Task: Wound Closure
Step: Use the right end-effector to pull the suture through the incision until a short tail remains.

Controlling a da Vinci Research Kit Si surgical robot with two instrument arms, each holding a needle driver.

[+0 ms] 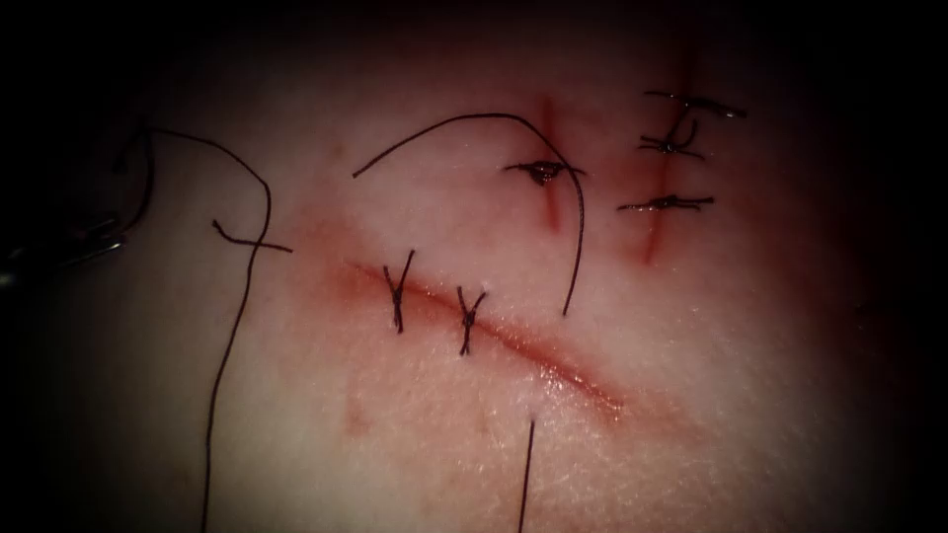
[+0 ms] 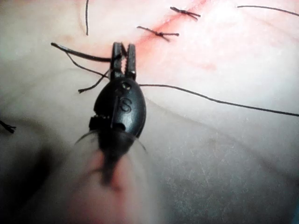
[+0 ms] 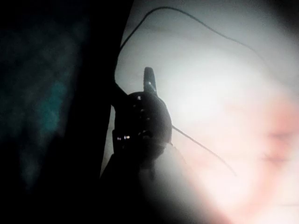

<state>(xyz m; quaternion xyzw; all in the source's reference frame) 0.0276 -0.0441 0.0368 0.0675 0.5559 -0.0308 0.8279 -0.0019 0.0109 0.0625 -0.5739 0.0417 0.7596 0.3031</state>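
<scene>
Left tool [image 2: 123, 46] is sitting well to the left of the long cut [image 1: 573, 370], jaws clenched on what looks like the needle [image 2: 79, 52], gripping it near one end of its curve. The needle is lying free above the tissue [image 1: 691, 395], not in it. The thread [image 2: 219, 99] is trailing away from the jaws across the surface. Two stitches [image 1: 398, 291] are crossing the left part of the cut; its right stretch is gaping unclosed, with red fluid [image 1: 346, 281] along the margins. A loose strand [image 1: 494, 115] is arching over the tissue above the cut. Right tool [image 3: 148, 77] is hanging over pale tissue with thread passing close beside it; I cannot tell what it is holding, if anything. Judgement: we are sitting between stitches, closure roughly half done. The next bite is likely calling for the needle to be carried to the open stretch and squared to the edge, slack kept clear of the knots.
</scene>
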